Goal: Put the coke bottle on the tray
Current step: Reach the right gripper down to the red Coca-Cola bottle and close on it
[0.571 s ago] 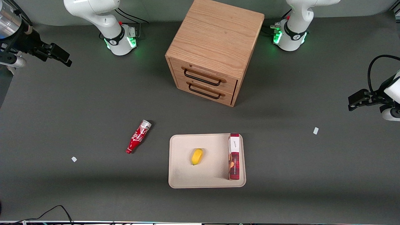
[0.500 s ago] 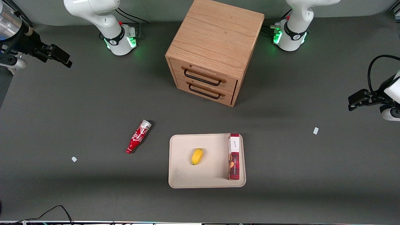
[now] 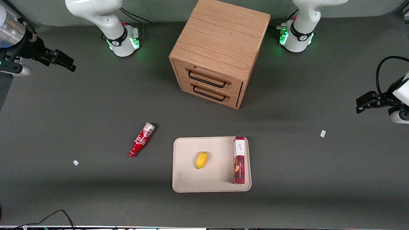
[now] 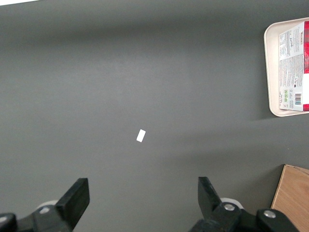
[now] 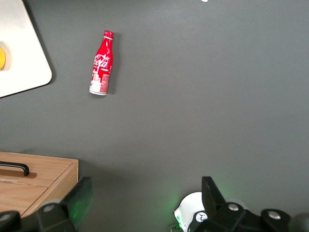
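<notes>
The coke bottle [image 3: 141, 140] lies on its side on the dark table, red with white script, its silver base pointing toward the cabinet. It also shows in the right wrist view [image 5: 101, 63]. The cream tray [image 3: 185, 180] lies beside it, toward the parked arm's end, and its corner shows in the right wrist view [image 5: 24, 58]. My right gripper [image 3: 65, 60] hangs open and empty at the working arm's end of the table, well apart from the bottle and farther from the front camera. Its fingers [image 5: 79, 198] stand wide apart.
A yellow lemon [image 3: 201, 159] and a red-and-white box [image 3: 239, 159] lie on the tray. A wooden two-drawer cabinet [image 3: 220, 48] stands farther from the front camera than the tray, drawers shut. Small white tape bits [image 3: 75, 162] lie on the table.
My right gripper has shifted slightly nearer the front camera. The bottle, tray and other things have not moved.
</notes>
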